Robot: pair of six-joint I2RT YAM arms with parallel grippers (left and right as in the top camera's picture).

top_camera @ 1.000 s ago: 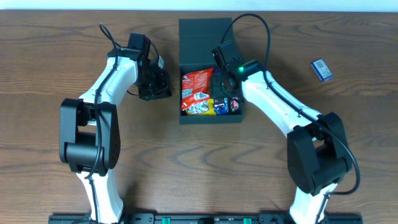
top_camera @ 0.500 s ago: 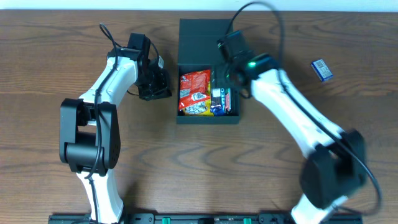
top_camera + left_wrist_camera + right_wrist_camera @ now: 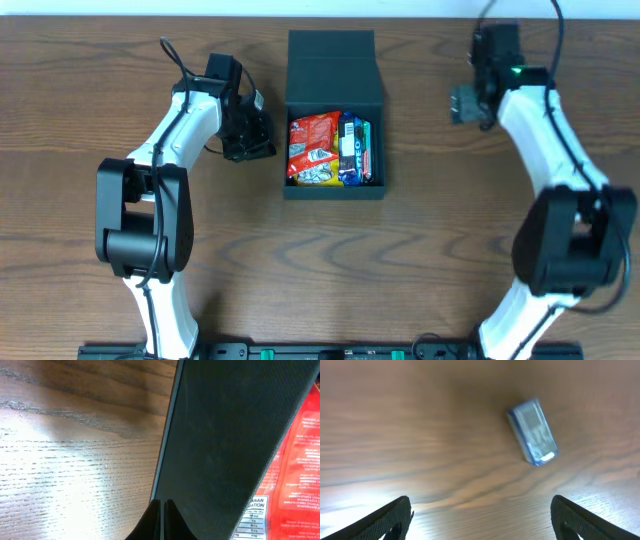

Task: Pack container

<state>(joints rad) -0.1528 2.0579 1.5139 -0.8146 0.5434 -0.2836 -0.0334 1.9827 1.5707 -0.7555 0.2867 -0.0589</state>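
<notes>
At centre, dark teal container (image 3: 335, 192) stands open.

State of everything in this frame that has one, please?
container: lid open, snacks inside.
red packet: inside container, left side.
dark blue packets: inside container, right side.
small blue packet: loose on table.
left gripper: shut, empty, beside container wall.
right gripper: open, empty, over small blue packet.

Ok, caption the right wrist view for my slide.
Open right gripper hovers over the brown wooden table, a small blue rectangular packet lying ahead of its spread fingers.
</notes>
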